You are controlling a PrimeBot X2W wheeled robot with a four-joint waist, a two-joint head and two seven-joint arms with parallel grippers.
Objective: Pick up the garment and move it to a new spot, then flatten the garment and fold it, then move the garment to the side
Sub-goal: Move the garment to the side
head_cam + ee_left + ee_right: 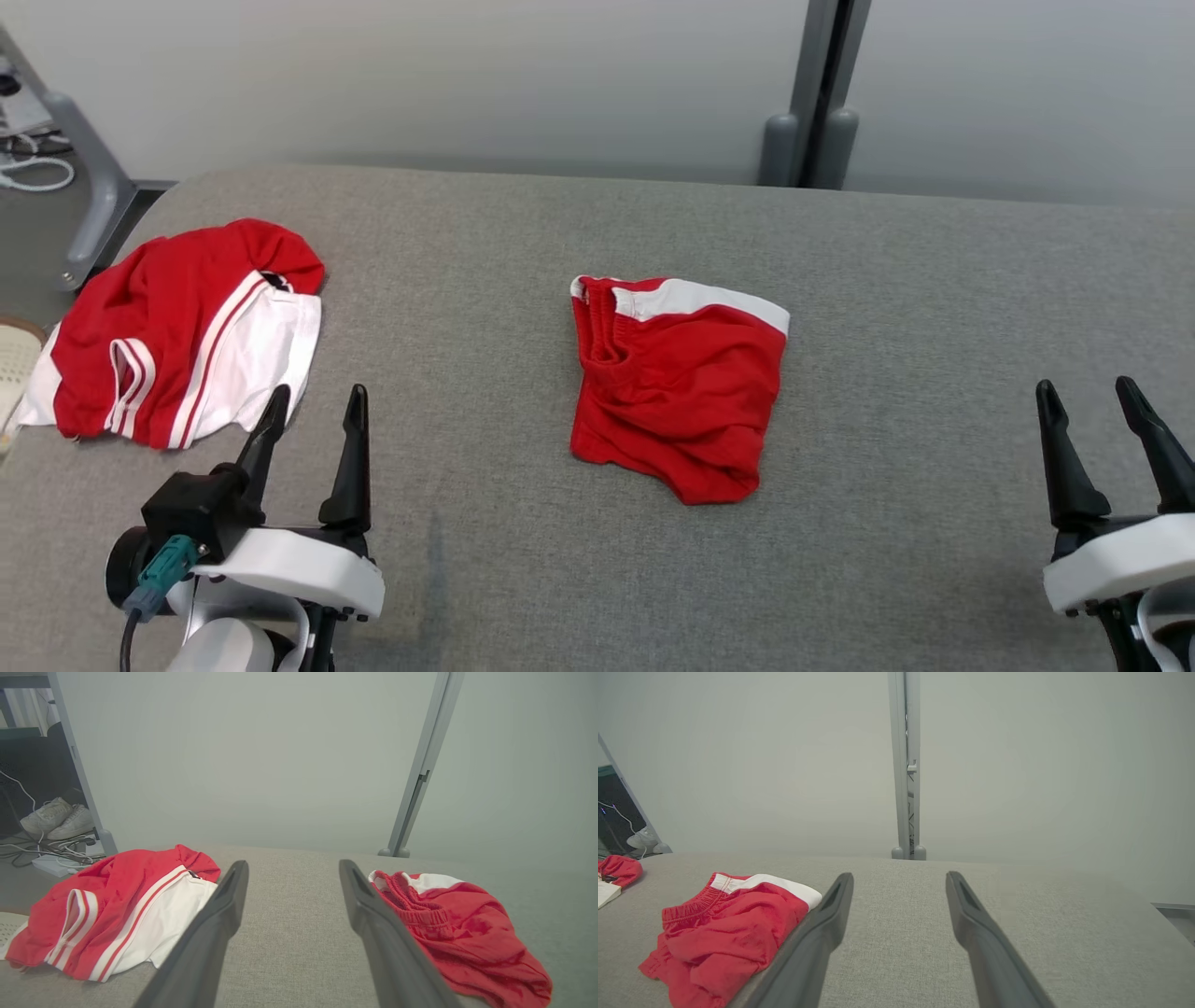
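In the middle of the grey table lie the red shorts, bunched into a rough square with a white band along the 12 o'clock edge and the gathered waistband turned toward 10 o'clock. I take these for the piece to be worked, though a striped garment also lies crumpled out at 10 o'clock near the table's edge, so I cannot be sure which is meant.

The left gripper sits at 7 o'clock, just beside the striped garment's near hem. Its fingers are spread and hold nothing. The right gripper waits at 4 o'clock, well apart from the shorts, likewise spread and empty. Neither touches cloth.

The shorts look thin, light and limp. They should sag and unfold as soon as they are lifted, and a single pinch would likely catch only the top layer. The fabric seems smooth enough to slip. The elastic waistband is the thickest, firmest part, so I would take hold there, one gripper at each end, and lift both together so the shorts hang flat.
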